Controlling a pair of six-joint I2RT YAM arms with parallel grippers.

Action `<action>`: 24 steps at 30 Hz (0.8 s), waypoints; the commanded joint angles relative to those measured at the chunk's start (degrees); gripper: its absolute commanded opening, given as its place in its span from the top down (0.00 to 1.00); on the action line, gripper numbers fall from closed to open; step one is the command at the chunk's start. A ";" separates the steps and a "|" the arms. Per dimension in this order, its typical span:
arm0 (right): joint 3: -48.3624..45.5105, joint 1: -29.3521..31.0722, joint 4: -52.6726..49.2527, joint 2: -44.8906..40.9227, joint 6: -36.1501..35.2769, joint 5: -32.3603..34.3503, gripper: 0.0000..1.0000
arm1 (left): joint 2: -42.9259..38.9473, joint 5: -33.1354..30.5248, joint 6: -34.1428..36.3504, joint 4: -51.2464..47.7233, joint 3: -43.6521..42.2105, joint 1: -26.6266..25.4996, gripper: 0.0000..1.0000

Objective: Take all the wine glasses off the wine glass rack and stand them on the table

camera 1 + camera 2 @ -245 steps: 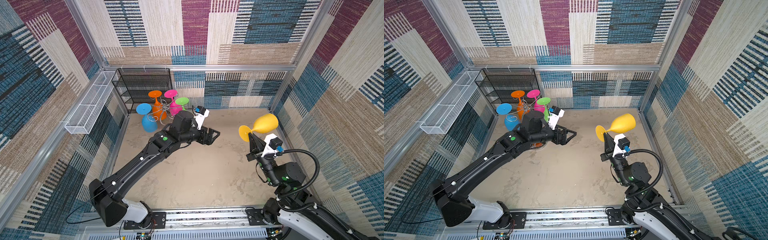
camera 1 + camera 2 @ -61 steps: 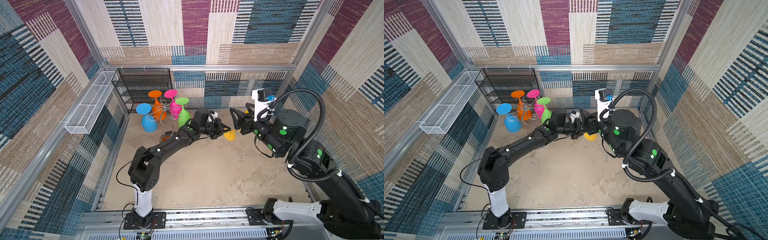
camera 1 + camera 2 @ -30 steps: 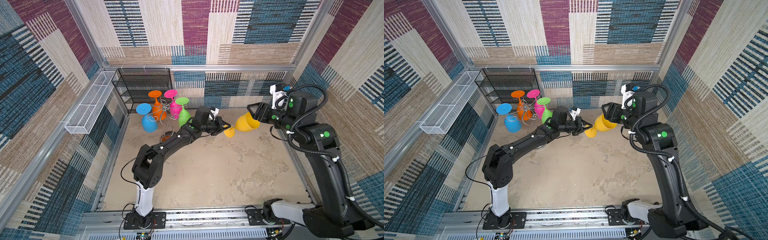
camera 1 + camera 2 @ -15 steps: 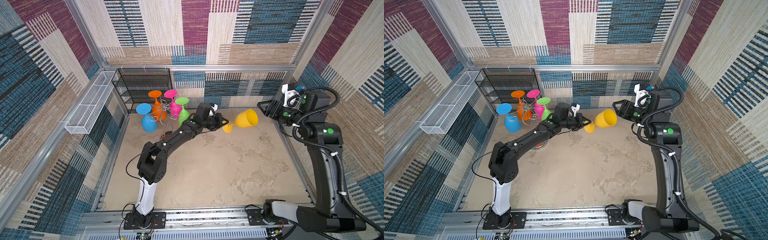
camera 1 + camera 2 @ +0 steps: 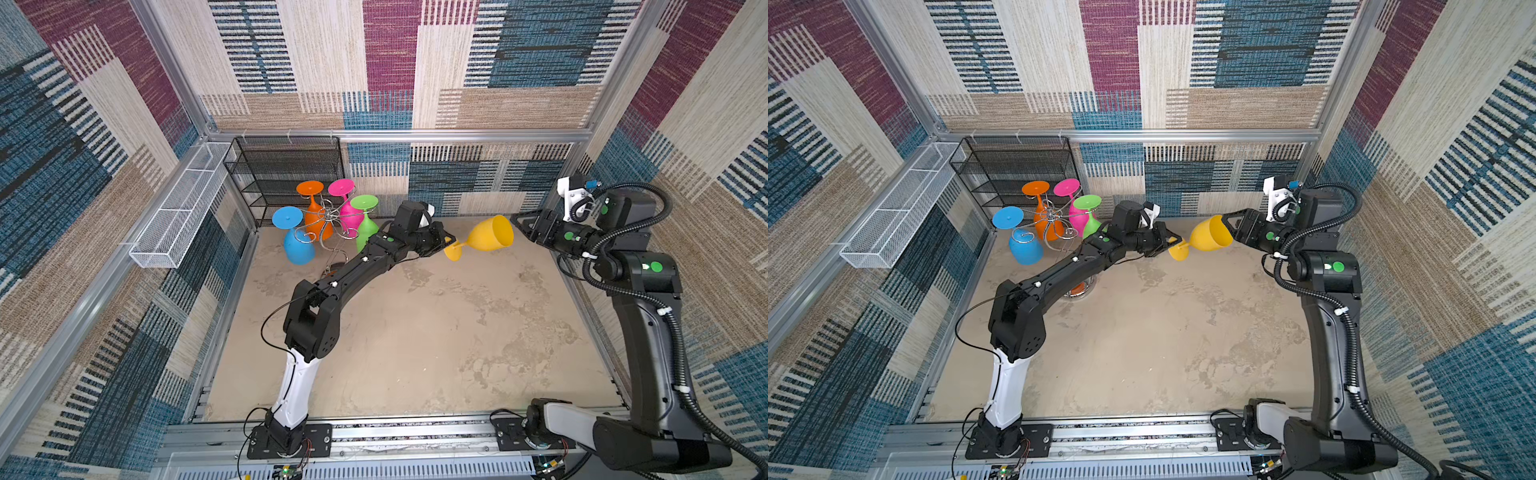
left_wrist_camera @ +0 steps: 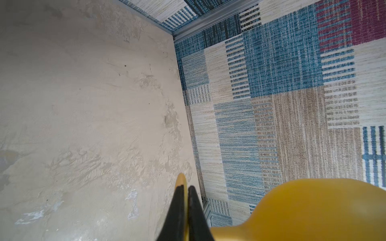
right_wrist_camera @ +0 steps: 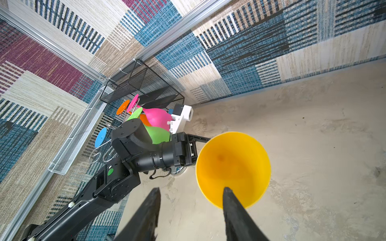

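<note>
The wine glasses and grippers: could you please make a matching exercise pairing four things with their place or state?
1 yellow wine glass
2 blue wine glass
3 right gripper
4 white mesh basket

A hangs upside down on the wine glass rack
B along the left wall
C open, holding nothing
D foot pinched in the left gripper

Pairs: 1-D, 2-A, 3-C, 4-B

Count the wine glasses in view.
5. Four hang upside down on the wine glass rack: blue glass, orange glass, pink glass, green glass. The yellow glass is off it, its foot pinched by the left gripper. None seems hidden.
</note>
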 commanded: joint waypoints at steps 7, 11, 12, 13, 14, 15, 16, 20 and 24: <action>-1.28 5.00 2.64 0.22 -0.77 2.99 0.51 | 0.36 -1.00 1.04 -0.51 0.87 0.03 1.00; -1.28 8.01 2.51 1.43 -1.43 6.00 0.51 | -0.12 -0.91 0.91 -0.16 0.01 0.03 1.00; -2.88 8.30 2.47 1.52 -1.59 6.84 0.51 | -0.27 -0.90 0.84 0.00 -0.24 0.03 1.00; -3.25 8.38 2.61 1.53 -1.80 7.11 0.51 | -0.43 -0.77 0.72 0.21 -0.61 0.03 1.00; -3.53 8.51 2.76 1.70 -1.99 7.50 0.52 | -0.57 -0.64 0.63 0.43 -0.78 0.03 1.00; -3.70 8.75 2.73 1.93 -2.27 8.02 0.52 | -0.65 -0.55 0.65 0.47 -0.91 0.04 1.00; -3.90 8.93 2.89 2.13 -2.37 8.36 0.52 | -0.74 -0.59 0.67 0.41 -0.99 0.03 1.00; -4.35 10.15 2.90 3.35 -3.14 10.67 0.54 | -1.00 -0.29 0.50 0.75 -1.49 0.03 1.00; -4.55 11.38 3.69 4.49 -3.30 10.82 0.55 | -1.09 0.02 0.07 1.24 -1.81 0.04 1.00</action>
